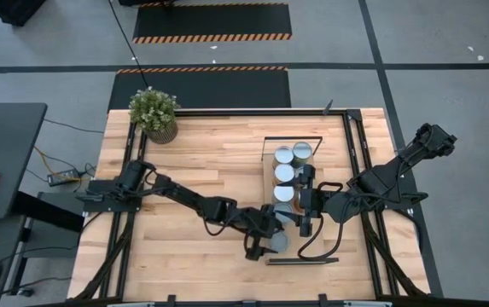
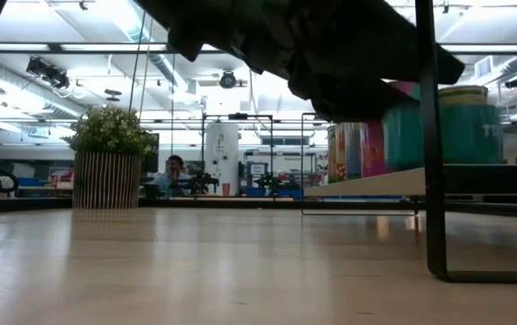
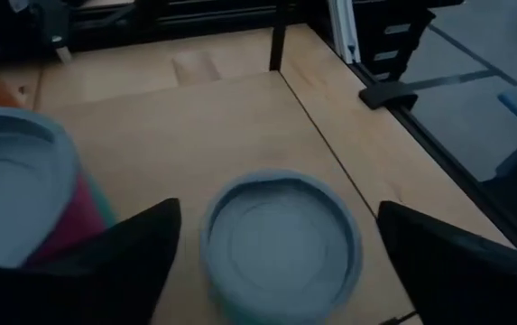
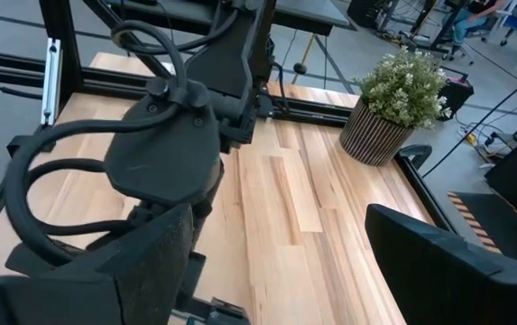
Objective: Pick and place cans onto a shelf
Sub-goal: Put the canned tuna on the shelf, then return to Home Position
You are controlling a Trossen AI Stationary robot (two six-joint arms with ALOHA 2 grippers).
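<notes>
Left pincer (image 3: 272, 262), fingers apart, straddles an upright can (image 3: 282, 242) standing on the shelf (image 1: 312, 247), long axis vertical, directly between the fingers; right pincer (image 1: 305, 223), also spread and empty, hovers just beside over the row of cans (image 1: 285, 173)

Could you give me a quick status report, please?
Left gripper jaws open astride a can on the shelf. Right gripper open, empty, alongside. Nothing blocking.

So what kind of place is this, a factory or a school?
Most likely a robotics lab or workshop. Hazard-striped floor mats lie beyond the wooden table, the low view shows an open hall with ceiling lights and equipment racks, and a person sits far behind.
</notes>
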